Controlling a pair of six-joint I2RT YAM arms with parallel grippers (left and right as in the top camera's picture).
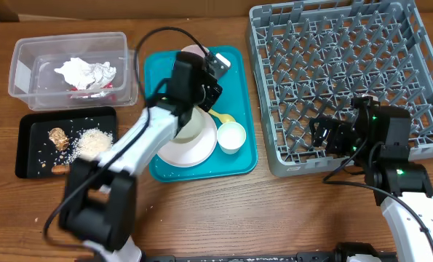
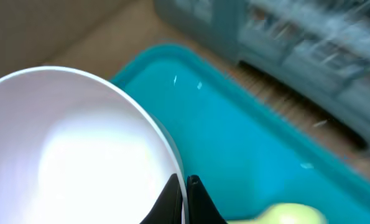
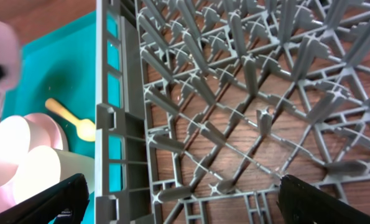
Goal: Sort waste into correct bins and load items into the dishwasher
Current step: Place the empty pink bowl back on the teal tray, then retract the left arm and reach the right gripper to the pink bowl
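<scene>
My left gripper [image 1: 204, 69] is shut on the rim of a pale-pink bowl [image 1: 192, 51] at the far end of the teal tray [image 1: 245, 87]. In the left wrist view the fingers [image 2: 185, 200] pinch that bowl's edge [image 2: 66, 143]. On the tray lie a round plate [image 1: 191, 153] with a white bowl [image 1: 193, 129] on it, a small white cup [image 1: 231, 137] and a yellow spoon [image 1: 222, 116]. My right gripper [image 1: 325, 135] is open and empty over the grey dish rack's [image 1: 347, 65] near-left corner; its fingers [image 3: 185, 205] are above the tines inside the rack.
The clear tub [image 1: 27, 58] holds a white napkin [image 1: 85, 71] and a red wrapper [image 1: 92, 89]. The black tray [image 1: 27, 145] holds a brown lump [image 1: 57, 136], rice [image 1: 92, 143] and an orange stick [image 1: 60, 169]. A few rice grains lie on the wood near it.
</scene>
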